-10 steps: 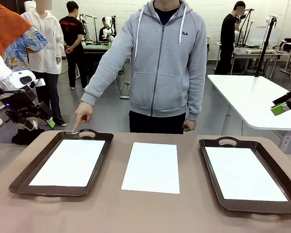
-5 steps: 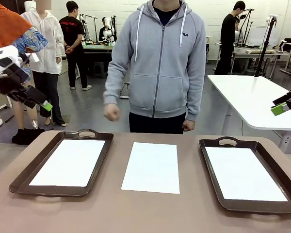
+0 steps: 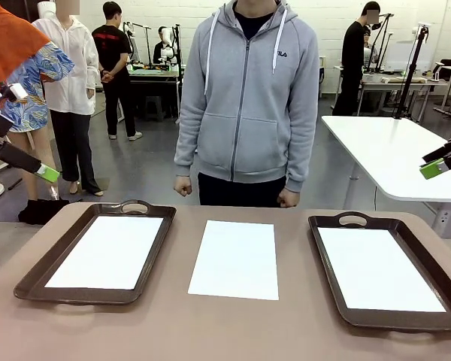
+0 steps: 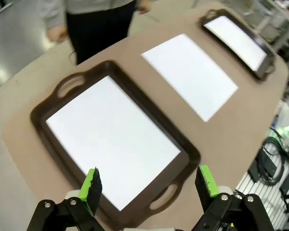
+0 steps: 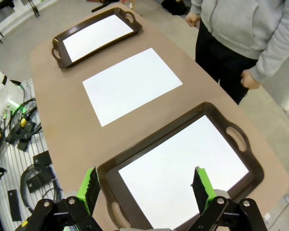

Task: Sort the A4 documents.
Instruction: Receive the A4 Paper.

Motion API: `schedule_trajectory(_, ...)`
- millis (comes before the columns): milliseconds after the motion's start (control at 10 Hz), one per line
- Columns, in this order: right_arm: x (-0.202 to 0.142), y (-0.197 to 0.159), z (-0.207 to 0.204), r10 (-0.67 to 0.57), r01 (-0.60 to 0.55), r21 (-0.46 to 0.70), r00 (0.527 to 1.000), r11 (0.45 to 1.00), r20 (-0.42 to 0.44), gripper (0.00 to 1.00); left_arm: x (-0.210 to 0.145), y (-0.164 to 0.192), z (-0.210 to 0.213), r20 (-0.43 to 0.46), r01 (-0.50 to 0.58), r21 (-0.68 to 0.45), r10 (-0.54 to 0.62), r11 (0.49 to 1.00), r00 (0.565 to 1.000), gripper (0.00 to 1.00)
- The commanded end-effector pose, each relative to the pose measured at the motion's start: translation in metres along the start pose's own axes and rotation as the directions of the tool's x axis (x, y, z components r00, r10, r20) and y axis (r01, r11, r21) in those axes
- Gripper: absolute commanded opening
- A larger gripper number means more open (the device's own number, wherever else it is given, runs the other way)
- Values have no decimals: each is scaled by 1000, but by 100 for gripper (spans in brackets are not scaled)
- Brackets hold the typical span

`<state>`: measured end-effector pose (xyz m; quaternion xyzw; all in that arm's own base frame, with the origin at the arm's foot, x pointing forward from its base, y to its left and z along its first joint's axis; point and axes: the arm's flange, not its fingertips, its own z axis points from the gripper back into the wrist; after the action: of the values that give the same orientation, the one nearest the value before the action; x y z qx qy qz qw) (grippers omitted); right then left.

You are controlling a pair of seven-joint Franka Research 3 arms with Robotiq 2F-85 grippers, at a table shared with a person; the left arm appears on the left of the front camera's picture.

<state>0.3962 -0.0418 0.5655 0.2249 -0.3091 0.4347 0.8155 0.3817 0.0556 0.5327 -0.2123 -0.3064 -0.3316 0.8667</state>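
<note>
- The left hand (image 4: 148,177) is hanging with its green-padded fingers spread wide, gripping nothing, and it is raised off the left side of the brown surface (image 3: 210,331).
- The right hand (image 5: 146,182) is standing just as wide open and empty, raised off the right side.
- Below the left hand and well apart from it, the left sheet (image 3: 105,252) is lying flat inside the left tray (image 3: 75,295).
- Below the right hand, also well apart, the right sheet (image 3: 379,268) is lying flat inside the right tray (image 3: 406,322).
- Between the trays, the middle sheet (image 3: 235,259) is lying directly on the surface. It is touching neither tray and is well apart from both hands.
- At the far edge, a person (image 3: 248,98) in a grey hoodie is standing behind the middle sheet, with both arms hanging down and the fists loosely closed.
- Farther back, other people are standing among white tables.
</note>
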Motion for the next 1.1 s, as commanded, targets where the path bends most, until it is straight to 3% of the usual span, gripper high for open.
schedule_trajectory(0, 0, 1, -1, -1, 1, 4, 1000, 1000, 2, 100, -15, -3, 7, 82, 107, -122, -97, 987, 992, 100)
schedule_trajectory(200, 0, 1, -1, -1, 1, 4, 1000, 1000, 2, 100, -23, -13, 10, 98, 150, -142, -137, 978, 986, 100)
schedule_trajectory(1000, 0, 1, -1, -1, 1, 4, 1000, 1000, 2, 100, -16, -2, 6, 51, 59, -93, -54, 994, 997, 100)
